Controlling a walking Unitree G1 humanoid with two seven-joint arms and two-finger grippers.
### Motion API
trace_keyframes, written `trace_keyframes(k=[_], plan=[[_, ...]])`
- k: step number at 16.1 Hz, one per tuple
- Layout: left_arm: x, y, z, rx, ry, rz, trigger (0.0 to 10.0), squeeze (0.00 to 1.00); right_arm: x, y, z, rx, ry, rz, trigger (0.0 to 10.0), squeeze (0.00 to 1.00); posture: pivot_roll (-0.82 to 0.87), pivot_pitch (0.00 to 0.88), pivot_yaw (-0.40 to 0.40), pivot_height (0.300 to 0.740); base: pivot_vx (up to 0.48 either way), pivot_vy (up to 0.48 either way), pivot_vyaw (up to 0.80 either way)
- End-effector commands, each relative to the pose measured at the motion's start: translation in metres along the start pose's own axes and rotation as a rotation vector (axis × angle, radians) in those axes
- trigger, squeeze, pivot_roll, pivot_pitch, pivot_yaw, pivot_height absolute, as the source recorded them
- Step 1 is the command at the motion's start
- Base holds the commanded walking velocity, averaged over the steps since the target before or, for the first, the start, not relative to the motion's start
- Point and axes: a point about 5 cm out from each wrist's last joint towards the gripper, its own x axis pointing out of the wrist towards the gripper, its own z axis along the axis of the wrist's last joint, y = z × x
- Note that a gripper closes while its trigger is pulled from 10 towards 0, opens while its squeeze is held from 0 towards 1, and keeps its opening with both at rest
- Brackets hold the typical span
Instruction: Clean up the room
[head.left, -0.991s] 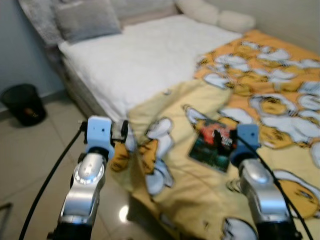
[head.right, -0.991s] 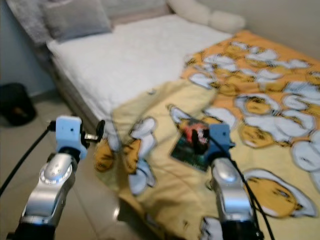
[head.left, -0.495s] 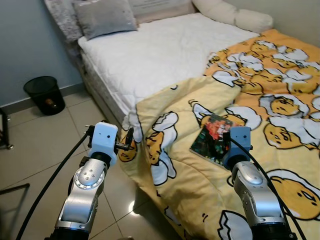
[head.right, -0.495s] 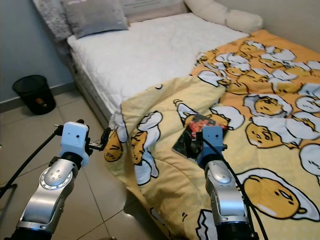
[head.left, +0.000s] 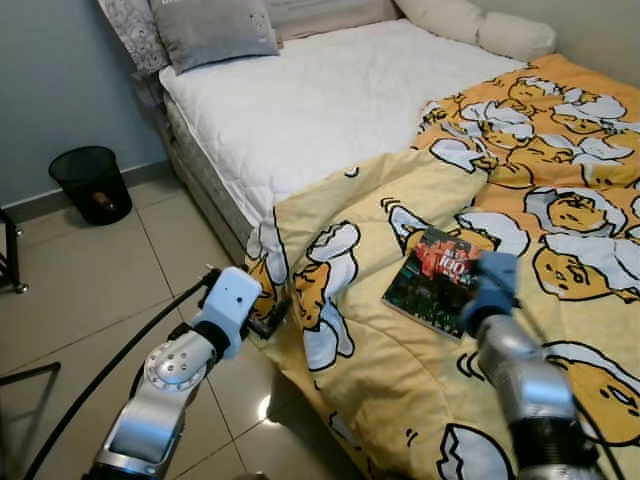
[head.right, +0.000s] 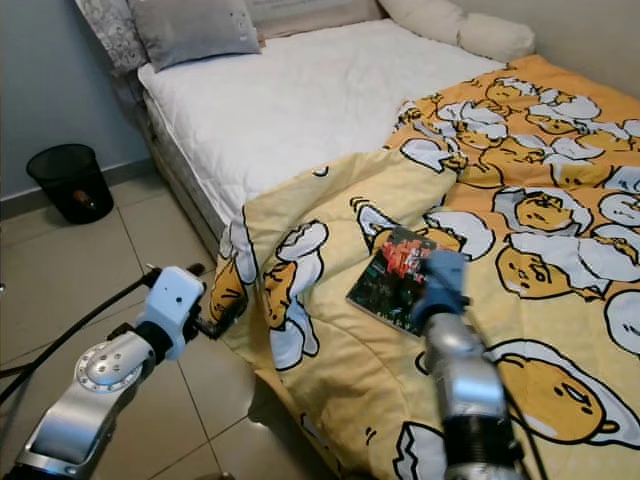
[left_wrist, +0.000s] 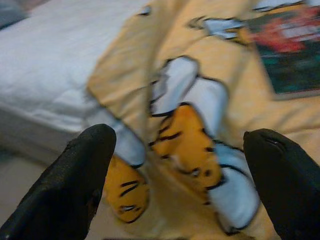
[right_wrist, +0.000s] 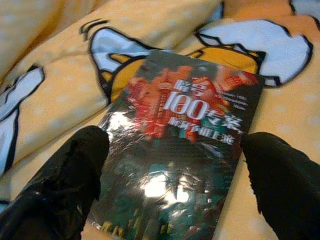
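Observation:
A glossy book (head.left: 432, 280) with a red and green cover lies flat on the yellow egg-pattern duvet (head.left: 560, 200), near the duvet's folded-back edge. My right gripper (right_wrist: 176, 137) is open just short of the book, one black finger (right_wrist: 70, 185) on each side of the cover (right_wrist: 180, 150). In the head view its wrist (head.left: 490, 285) sits at the book's near right corner. My left gripper (left_wrist: 182, 135) is open in front of the duvet's hanging corner (head.left: 300, 290) at the bedside, fingers (left_wrist: 75, 185) apart with nothing between them.
The white mattress (head.left: 320, 110) is bare beyond the duvet, with a grey pillow (head.left: 215, 30) and white pillows (head.left: 480, 25) at its head. A black waste bin (head.left: 90, 185) stands by the wall on the tiled floor (head.left: 90, 290). A dark frame (head.left: 8, 250) is at the left edge.
The camera has steadied and shifted. My left arm has swung right toward the duvet's hanging corner. My right arm has reached forward, closer to the book.

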Motion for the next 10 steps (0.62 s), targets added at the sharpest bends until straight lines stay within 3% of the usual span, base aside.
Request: trace_keyframes(k=[1,2,3,4,6,9,10], plan=[[0.002,-0.001,0.01,0.012,-0.035,-0.088,10.0,1.0,0.003,-0.009,-0.003,0.086,0.048,-0.003,10.0,1.0,0.02,0.0,-0.005,0.74,0.0,0.0,0.0],[0.004,-0.001,0.014,0.025,-0.043,-0.127,10.0,0.99,0.006,-0.017,-0.005,0.128,0.077,-0.03,10.0,0.95,0.02,0.0,-0.004,0.74,0.0,0.0,0.0],[0.007,0.001,0.02,0.043,-0.052,-0.177,10.0,0.97,0.009,-0.032,-0.006,0.185,0.091,-0.085,10.0,0.0,0.03,0.0,-0.002,0.74,0.0,0.0,0.0],[0.008,0.001,0.023,0.063,-0.057,-0.211,10.0,0.96,0.011,-0.041,-0.007,0.254,0.097,-0.107,10.0,0.0,0.03,0.0,0.009,0.74,0.0,0.0,0.0],[0.009,0.0,0.026,0.076,-0.058,-0.257,10.0,0.96,0.012,-0.046,-0.007,0.351,0.106,-0.064,10.0,0.0,0.03,0.0,0.017,0.74,0.0,0.0,0.0],[0.007,-0.006,0.025,0.092,-0.053,-0.326,10.0,0.95,0.013,-0.054,-0.015,0.389,0.145,-0.054,10.0,0.0,0.02,0.0,0.009,0.74,0.0,0.0,0.0],[0.006,-0.012,0.024,0.082,-0.056,-0.368,10.0,0.95,0.014,-0.053,-0.018,0.446,0.152,-0.022,10.0,0.0,-0.03,0.0,0.038,0.74,0.0,0.0,0.0]])
